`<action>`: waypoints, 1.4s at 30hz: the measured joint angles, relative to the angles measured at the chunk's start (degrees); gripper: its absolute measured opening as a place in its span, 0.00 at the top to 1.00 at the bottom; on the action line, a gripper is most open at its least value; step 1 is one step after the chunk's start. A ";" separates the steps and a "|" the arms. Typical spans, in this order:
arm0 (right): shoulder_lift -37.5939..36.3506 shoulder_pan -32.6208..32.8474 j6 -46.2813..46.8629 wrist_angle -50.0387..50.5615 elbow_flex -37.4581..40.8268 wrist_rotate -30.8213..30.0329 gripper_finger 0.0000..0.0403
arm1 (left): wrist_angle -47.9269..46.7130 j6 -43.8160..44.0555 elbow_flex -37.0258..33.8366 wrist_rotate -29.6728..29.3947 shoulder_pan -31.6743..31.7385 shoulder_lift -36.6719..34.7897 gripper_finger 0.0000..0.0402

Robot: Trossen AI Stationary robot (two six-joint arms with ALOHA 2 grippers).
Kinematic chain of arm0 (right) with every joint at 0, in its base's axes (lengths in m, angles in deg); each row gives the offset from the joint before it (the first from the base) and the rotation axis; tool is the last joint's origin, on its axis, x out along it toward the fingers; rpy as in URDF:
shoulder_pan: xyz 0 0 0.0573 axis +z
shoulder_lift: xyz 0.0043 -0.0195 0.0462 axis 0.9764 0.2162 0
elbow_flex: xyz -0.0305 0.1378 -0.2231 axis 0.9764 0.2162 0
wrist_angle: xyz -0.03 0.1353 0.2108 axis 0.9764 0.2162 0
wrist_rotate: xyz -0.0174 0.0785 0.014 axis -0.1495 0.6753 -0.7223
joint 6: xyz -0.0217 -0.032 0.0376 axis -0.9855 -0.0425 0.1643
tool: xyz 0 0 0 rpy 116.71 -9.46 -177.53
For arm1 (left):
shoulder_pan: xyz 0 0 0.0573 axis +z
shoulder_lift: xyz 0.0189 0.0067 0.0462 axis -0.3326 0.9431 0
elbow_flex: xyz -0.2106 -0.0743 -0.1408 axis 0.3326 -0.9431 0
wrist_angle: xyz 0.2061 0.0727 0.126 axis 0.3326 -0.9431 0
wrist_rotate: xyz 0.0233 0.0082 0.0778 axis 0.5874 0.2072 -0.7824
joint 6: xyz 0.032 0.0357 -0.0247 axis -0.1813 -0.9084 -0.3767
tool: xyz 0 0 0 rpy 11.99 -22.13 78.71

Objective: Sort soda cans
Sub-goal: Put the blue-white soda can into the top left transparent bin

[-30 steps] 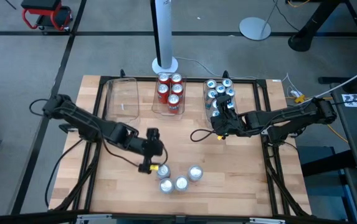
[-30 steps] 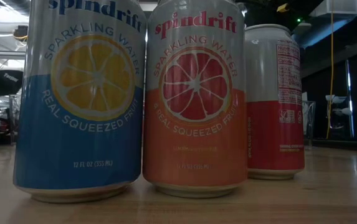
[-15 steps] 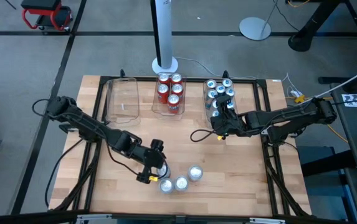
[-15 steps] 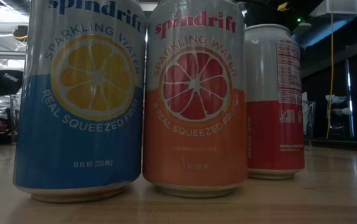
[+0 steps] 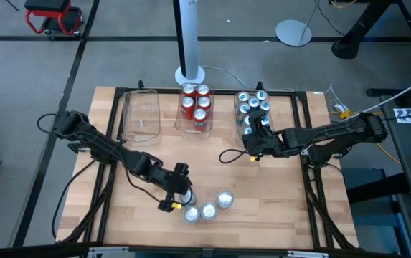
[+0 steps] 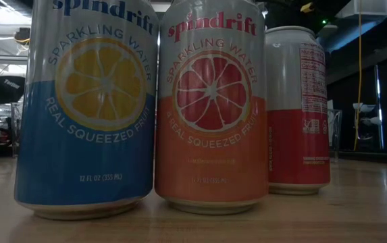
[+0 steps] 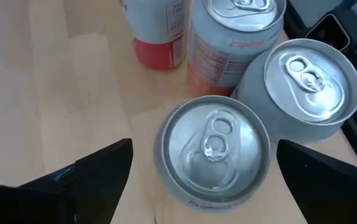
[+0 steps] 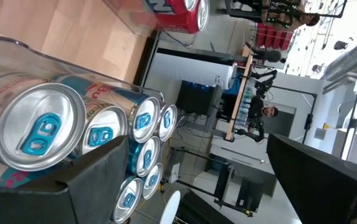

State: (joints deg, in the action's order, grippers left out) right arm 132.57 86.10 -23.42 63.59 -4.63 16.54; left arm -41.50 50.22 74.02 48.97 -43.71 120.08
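- Your left gripper (image 5: 181,192) hangs over the loose silver-topped soda cans (image 5: 206,208) at the near edge of the wooden table (image 5: 277,201); its fingers (image 7: 97,171) are spread wide on either side of one upright can (image 7: 212,149), not touching it.
- Your right gripper (image 5: 252,136) sits at the near end of the right-hand clear plastic tray (image 5: 238,115), its fingers wide apart and empty.
- That tray holds blue cans (image 8: 38,130).
- The middle clear tray (image 5: 178,123) holds red cans (image 5: 196,106).
- The left clear tray (image 5: 142,115) shows no cans.

I see a wooden desk (image 5: 277,193), three clear trays (the left tray (image 5: 141,111) holds nothing), and a white pole (image 5: 188,36) behind.
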 joint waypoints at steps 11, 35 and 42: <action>0.00 0.00 0.01 -0.72 0.00 -0.78 0.06 | 4.74 0.80 -3.53 0.04 0.06 0.00 0.04; 0.00 0.01 -0.18 -1.86 0.00 -1.19 0.06 | 7.78 0.95 -3.51 -0.17 0.37 4.42 0.27; 0.00 -0.01 -0.21 -1.84 0.00 -1.17 0.06 | 7.20 1.10 -3.48 -0.82 1.67 4.11 0.30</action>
State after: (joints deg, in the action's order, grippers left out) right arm 132.57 86.09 -23.62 61.75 -4.63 15.37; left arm -34.29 51.32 70.54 48.15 -42.04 124.19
